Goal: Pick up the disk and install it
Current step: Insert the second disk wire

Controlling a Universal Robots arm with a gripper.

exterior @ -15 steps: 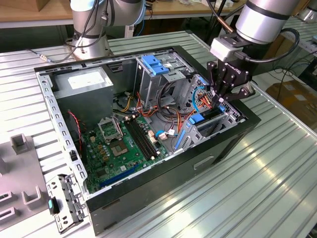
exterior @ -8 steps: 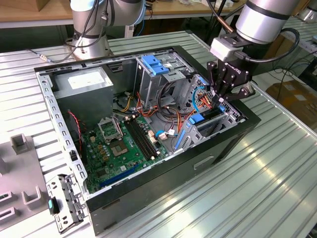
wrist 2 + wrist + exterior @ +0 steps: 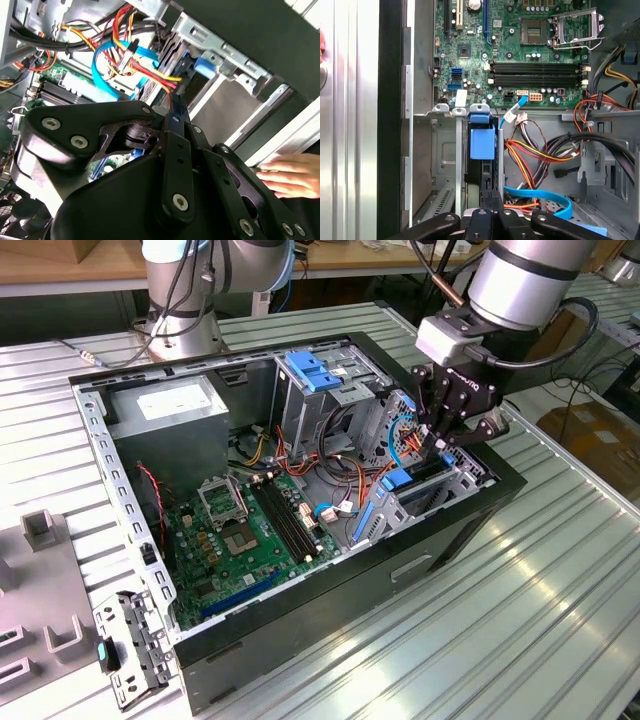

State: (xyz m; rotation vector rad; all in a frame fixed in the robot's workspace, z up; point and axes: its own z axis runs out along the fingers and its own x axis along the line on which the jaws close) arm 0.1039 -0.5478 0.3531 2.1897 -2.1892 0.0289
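Note:
The disk (image 3: 481, 172) stands on edge in the drive bay at the case's front corner, with its blue plastic frame tab (image 3: 482, 140) toward the motherboard. In the exterior view the same blue tab (image 3: 397, 480) sits in the cage on the exterior view's right. My gripper (image 3: 490, 200) hangs right over the disk's outer end. Its fingers (image 3: 176, 145) are pressed together with no gap, and their tips meet the disk's edge. The gripper (image 3: 446, 436) reaches down into the cage from above.
The open computer case (image 3: 330, 630) lies on a slatted metal table. Red, yellow and blue cables (image 3: 125, 55) hang beside the bay. The grey power-supply box (image 3: 170, 415) and motherboard (image 3: 245, 535) fill the rest. A hand (image 3: 287, 175) rests on the table beside the case.

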